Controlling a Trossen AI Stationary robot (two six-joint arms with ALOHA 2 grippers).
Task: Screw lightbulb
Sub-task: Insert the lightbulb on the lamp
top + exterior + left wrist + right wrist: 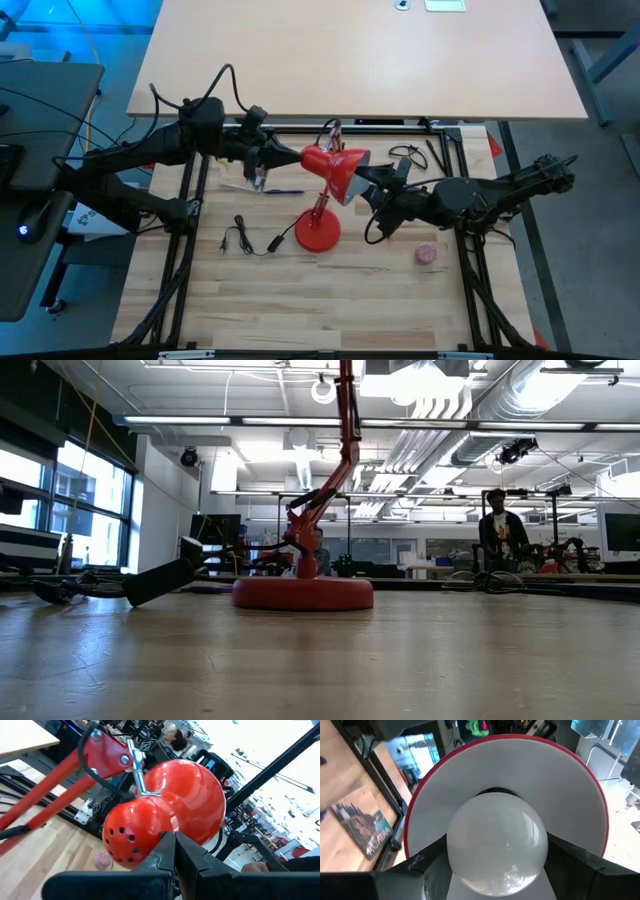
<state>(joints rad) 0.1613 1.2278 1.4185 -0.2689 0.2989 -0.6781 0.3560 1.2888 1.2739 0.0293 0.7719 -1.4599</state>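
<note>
The right end effector [495, 870] is gripping the lightbulb [497, 842] by its smooth, fragile glass globe inside the red lamp shade [580, 785]; the left end effector [175, 855], fingers pinched together, is bracing the shade's back.

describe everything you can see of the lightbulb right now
The lightbulb is a white, glossy, rounded globe, with soft reflections on its glass. Its screw base is hidden. It sits between the right gripper's dark fingers, which are shut on its sides, and points into the white inside of the red lamp's shade, at its centre. In the high view the shade hides it.
</note>
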